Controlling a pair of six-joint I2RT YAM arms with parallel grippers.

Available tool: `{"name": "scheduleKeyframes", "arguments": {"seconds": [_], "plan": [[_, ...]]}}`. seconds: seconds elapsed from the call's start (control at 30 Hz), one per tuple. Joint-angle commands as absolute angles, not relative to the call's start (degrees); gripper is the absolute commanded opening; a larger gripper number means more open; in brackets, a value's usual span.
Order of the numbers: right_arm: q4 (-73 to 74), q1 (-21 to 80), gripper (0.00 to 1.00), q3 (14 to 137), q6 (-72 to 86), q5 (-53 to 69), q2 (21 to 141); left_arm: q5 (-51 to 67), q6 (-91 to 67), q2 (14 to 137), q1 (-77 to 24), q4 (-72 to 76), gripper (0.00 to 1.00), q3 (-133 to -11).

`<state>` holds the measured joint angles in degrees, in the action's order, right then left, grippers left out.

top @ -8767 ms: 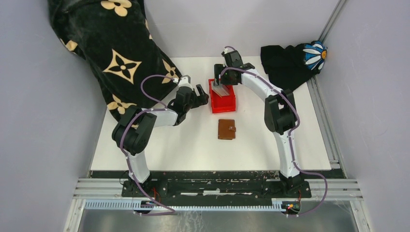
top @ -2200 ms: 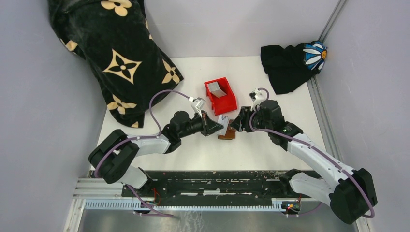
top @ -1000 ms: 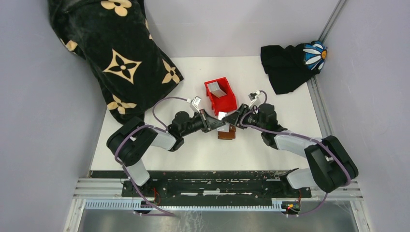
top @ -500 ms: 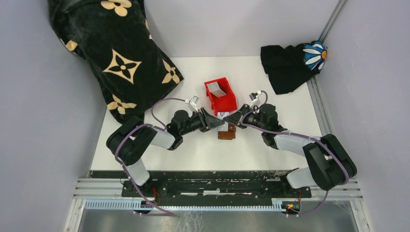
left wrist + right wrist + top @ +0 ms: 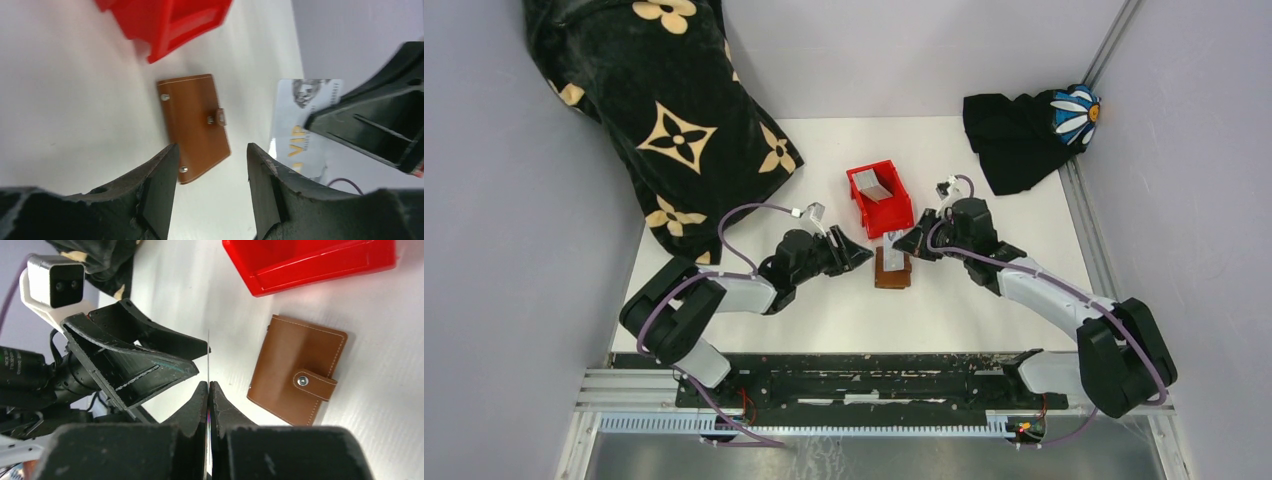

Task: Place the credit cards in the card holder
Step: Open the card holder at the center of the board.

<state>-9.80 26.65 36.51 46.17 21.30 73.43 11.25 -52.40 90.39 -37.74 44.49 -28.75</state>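
The card (image 5: pixel 305 125) stands on edge, pinched tight in my right claw (image 5: pixel 208 388), off the counter (image 5: pixel 874 320) and just beside the brown wallet (image 5: pixel 295 390). The wallet lies flat and folded (snap tab fastened across it). My left claw (image 5: pixel 211 150) gapes wide, holding nothing, facing the card. Just beyond the wallet sits the red bin (image 5: pixel 889 222) with a stack of cards inside.

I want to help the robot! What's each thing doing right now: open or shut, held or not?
Left jaws: open, empty.
Right jaws: shut on the silver card.
Silver card: held, not yet in the wallet.
Brown wallet: snapped shut, lying flat.
Red bin: upright, a stack of cards inside.
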Motion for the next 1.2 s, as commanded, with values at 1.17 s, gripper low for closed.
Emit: {"name": "scheduleKeyframes", "arguments": {"seconds": [1.17], "plan": [[35.08,37.64,0.01,71.6,28.97,-7.4,97.7,-6.54,-36.08,97.93,-44.59,23.06,0.49,-40.7]]}}
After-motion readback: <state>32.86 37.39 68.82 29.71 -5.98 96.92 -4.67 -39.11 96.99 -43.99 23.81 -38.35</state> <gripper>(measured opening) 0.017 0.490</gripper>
